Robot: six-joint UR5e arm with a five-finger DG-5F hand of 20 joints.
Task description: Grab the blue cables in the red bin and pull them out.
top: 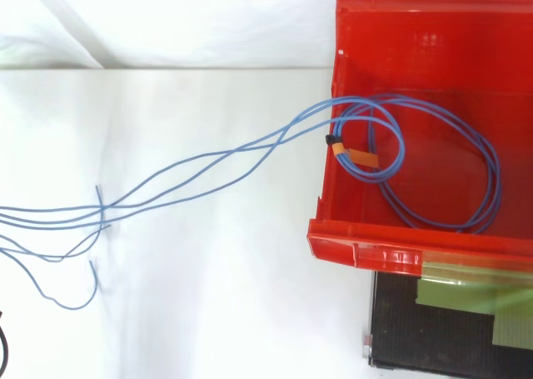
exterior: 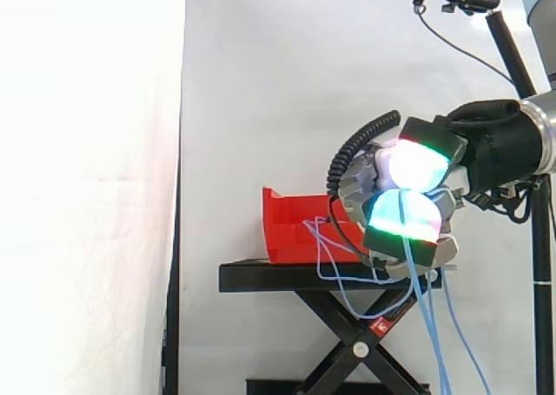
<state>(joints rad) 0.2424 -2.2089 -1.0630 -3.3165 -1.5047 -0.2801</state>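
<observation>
Several blue cables cross red bin rim | hand pinching them | black stand

Red bin: hard plastic, glossy; I see soft highlights on its floor and rim, and the front lip looks slightly translucent. Blue cables trailing out of the bin: thin, smooth sheath with a faint sheen. On them, inside the bin, is an orange tag, matt and paper-like. Stand under the bin: black, matt, looks like painted metal. On its top beside the bin is a green patch, dull like tape. Curtain behind the bin: white cloth, matt, softly creased. Hand right of the bin: smooth translucent pads, silvery metal parts, black cloth-like wrist cover.
</observation>
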